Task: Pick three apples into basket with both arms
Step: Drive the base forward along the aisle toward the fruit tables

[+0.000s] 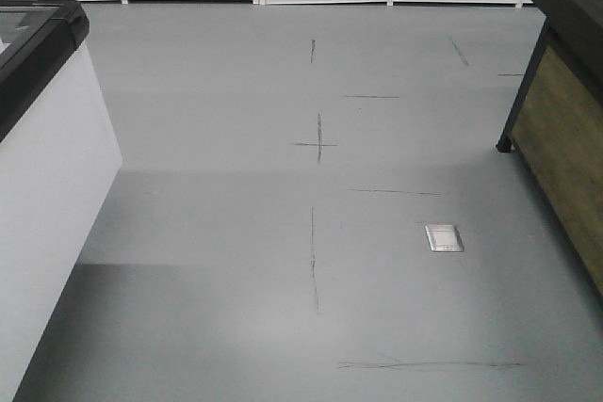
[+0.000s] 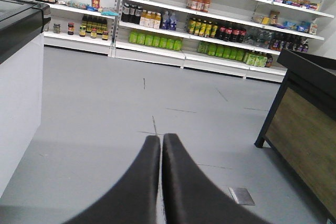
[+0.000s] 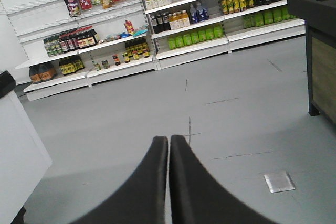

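No apples and no basket show in any view. In the left wrist view my left gripper (image 2: 161, 139) is shut, its two black fingers pressed together with nothing between them, pointing over bare grey floor. My right gripper (image 3: 169, 140) in the right wrist view is likewise shut and holds nothing, also held above the floor. The front view shows neither arm.
A white chest freezer with a black rim (image 1: 42, 138) stands at the left. At the right is a wood-panelled display stand with a black top (image 1: 565, 110). Shelves of bottles (image 2: 210, 30) line the far wall. A metal floor plate (image 1: 444, 237) lies in the grey floor.
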`<state>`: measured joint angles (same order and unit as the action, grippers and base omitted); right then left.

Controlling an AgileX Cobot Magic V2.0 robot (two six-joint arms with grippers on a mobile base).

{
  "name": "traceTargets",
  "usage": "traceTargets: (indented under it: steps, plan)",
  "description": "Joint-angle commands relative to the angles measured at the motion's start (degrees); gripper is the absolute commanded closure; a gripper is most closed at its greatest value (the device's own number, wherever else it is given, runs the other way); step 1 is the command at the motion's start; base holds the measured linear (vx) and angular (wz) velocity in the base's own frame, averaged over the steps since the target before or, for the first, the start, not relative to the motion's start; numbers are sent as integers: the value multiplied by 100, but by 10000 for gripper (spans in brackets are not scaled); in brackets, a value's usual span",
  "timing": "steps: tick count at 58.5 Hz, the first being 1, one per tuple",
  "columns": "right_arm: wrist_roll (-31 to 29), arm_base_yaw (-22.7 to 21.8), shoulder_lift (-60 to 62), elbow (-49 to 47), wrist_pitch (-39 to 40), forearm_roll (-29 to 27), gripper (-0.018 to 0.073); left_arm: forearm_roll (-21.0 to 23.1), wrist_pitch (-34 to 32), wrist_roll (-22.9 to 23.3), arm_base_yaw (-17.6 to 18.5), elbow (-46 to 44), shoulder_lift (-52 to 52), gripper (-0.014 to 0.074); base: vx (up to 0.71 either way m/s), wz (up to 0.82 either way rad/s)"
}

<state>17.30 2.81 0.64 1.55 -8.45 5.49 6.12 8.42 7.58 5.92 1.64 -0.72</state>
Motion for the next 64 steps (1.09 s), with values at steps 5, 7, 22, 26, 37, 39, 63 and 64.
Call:
traceTargets:
  steps: [5,7,22,26,37,39,63,64]
  plan:
    - [-16,-35,72,79,427,25,564,14,-462,53,-7,-144,-77,603,14,-5]
    - [-16,-35,72,79,427,25,564,14,-462,53,-7,-144,-77,603,16,-6]
    - [-16,-35,72,79,427,25,564,14,-462,53,-7,-144,-77,603,17,-8]
    - [-16,-35,72,79,427,25,564,14,-462,53,-7,-144,-77,603,17,-2]
    - [-16,-35,72,79,427,25,564,14,-462,53,-7,-144,-77,603,18,6]
    - [-16,-35,72,79,427,25,564,14,-462,53,-7,-144,-77,603,19,9]
    - [-16,-35,72,79,427,25,564,14,-462,53,-7,-144,-77,603,20,1]
    - [-16,-35,72,79,427,25,564,14,-462,53,-7,-144,-77,603,22,-5]
